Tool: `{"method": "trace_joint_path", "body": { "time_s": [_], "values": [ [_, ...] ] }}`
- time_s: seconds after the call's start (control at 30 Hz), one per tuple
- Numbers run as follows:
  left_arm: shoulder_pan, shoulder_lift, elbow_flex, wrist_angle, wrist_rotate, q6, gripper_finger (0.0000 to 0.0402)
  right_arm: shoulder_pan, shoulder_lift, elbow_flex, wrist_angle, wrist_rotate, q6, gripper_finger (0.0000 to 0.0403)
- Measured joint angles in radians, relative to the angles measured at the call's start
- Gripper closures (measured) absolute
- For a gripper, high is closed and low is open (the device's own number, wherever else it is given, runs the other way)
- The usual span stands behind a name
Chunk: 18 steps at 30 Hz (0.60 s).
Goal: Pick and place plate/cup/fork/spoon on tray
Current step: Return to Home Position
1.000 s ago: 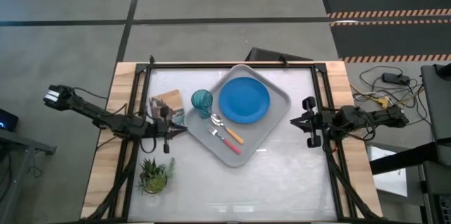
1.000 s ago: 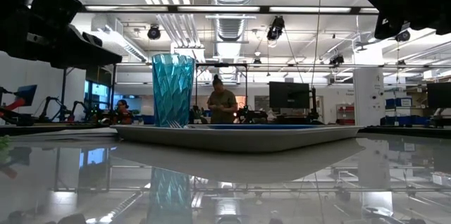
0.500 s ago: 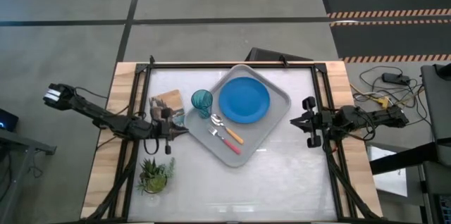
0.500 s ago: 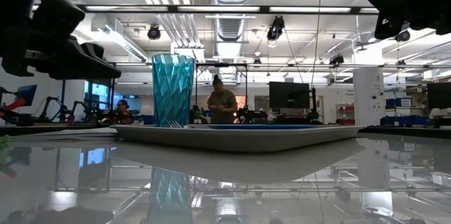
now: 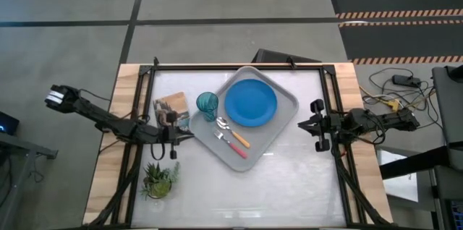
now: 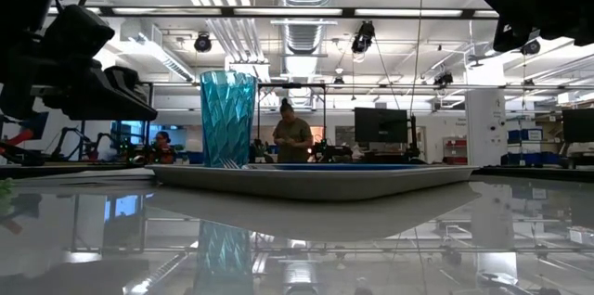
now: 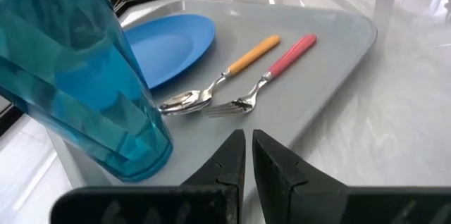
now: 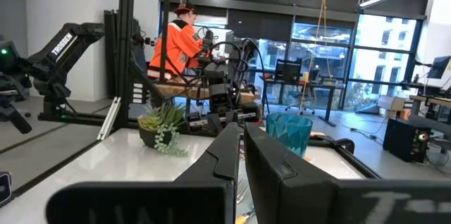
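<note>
At the table's left edge a small potted plant [image 5: 159,179] sits on the near side. Just beyond it the left gripper [image 5: 187,136] is sinking beside the tray. From above, its tip has slid a little nearer than it was a second ago, and in the low view the arm's dark bulk has dropped lower. Its fingers [image 7: 232,155] are closed with only a sliver of a gap, and they hold nothing. A small brown board [image 5: 171,107] lies on the far side of that gripper, close to the tray's left corner.

Right of the gripper, the cup [image 5: 207,103] stands upright and alone on the tray [image 5: 269,129], near its left corner, clear of the fingers. Next come the spoon [image 5: 233,132] and the fork [image 5: 230,145], lying side by side on the tray's near half. Neither has moved. The plate [image 5: 251,104] lies flat in the middle, right of the cup.

Farther right, off the tray, the right gripper [image 5: 312,125] waits where it was. Its fingers are together and empty.

All four pieces now rest on the tray, so the placing looks finished. Judging by the left arm's descent, only its return to rest is left.
</note>
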Motion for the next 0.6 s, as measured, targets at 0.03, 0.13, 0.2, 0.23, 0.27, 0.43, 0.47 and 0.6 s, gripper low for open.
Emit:
{"method": "trace_joint_path", "body": {
  "time_s": [0.03,0.13,0.2,0.23,0.27,0.43,0.47,0.6],
  "values": [
    [0.000,0.004,0.000,0.000,0.000,0.000,0.0391,0.000,0.000,0.000,0.000,0.000,0.000,0.0390],
    [0.000,0.017,0.000,0.000,0.000,0.000,0.0391,0.000,0.000,0.000,0.000,0.000,0.000,0.0390],
    [0.000,0.025,0.000,0.000,0.000,0.000,0.0391,0.000,0.000,0.000,0.000,0.000,0.000,0.0390],
    [0.000,0.028,0.000,0.000,0.000,0.000,0.0391,0.000,0.000,0.000,0.000,0.000,0.000,0.0390],
    [0.000,0.032,0.000,0.000,0.000,0.000,0.0391,0.000,0.000,0.000,0.000,0.000,0.000,0.0390],
    [0.000,0.044,0.000,0.000,0.000,0.000,0.0391,0.000,0.000,0.000,0.000,0.000,0.000,0.0390],
    [0.000,0.045,0.000,0.000,0.000,0.000,0.0391,0.000,0.000,0.000,0.000,0.000,0.000,0.0390],
    [0.000,0.046,0.000,0.000,0.000,0.000,0.0391,0.000,0.000,0.000,0.000,0.000,0.000,0.0390]
  ]
}}
